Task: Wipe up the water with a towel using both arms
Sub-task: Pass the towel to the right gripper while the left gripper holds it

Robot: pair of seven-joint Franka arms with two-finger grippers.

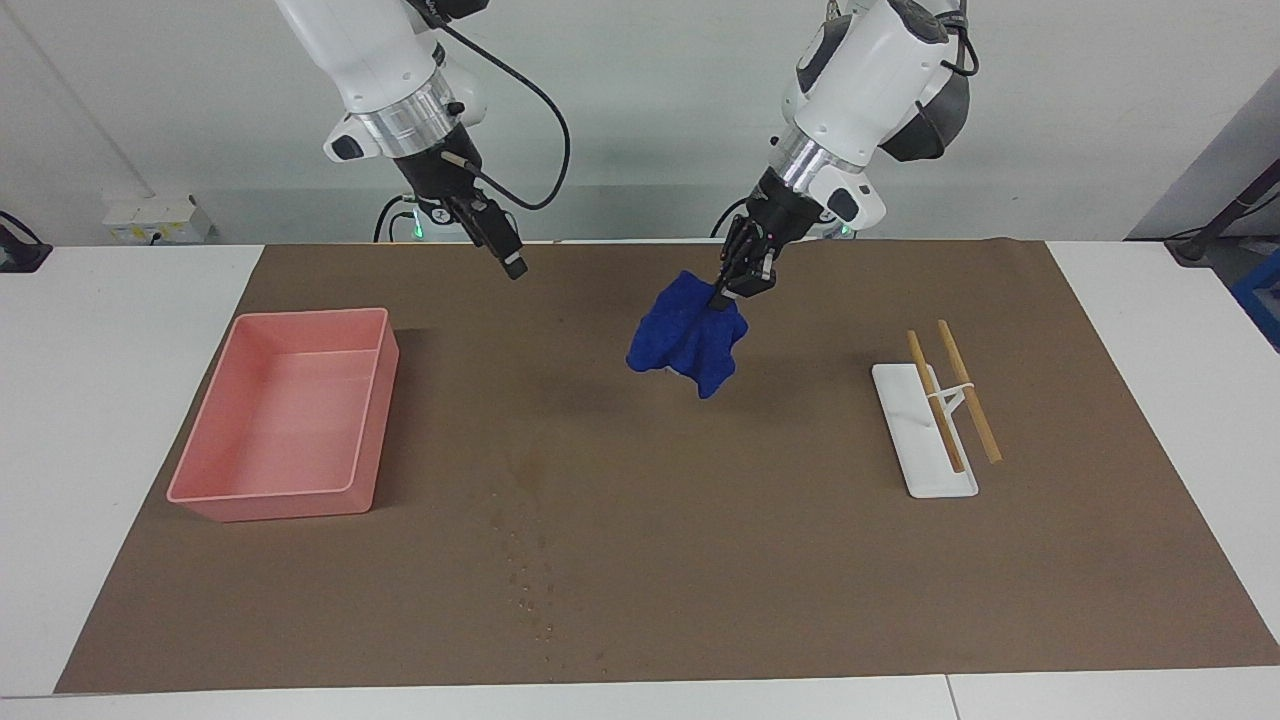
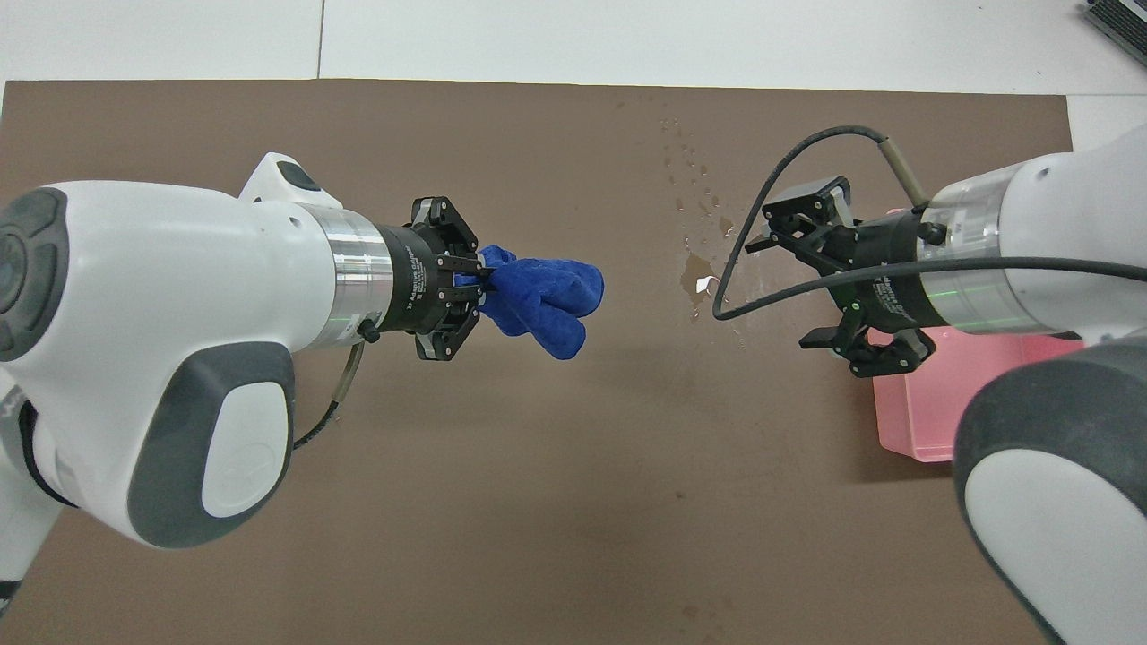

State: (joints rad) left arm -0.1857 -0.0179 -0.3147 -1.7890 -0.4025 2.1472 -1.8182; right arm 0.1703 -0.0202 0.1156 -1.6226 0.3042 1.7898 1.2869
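Towel point(image 1: 686, 338) pinched in left hand point(image 1: 722, 293), hanging above table point(image 1: 640, 560); right hand point(image 1: 508, 262) spread, empty, aloft.

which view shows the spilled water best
The overhead view: the water shows as a glinting puddle with a trail of drops on the brown mat, between the towel and the right gripper. The facing view shows only faint drops on the mat's edge farthest from the robots.
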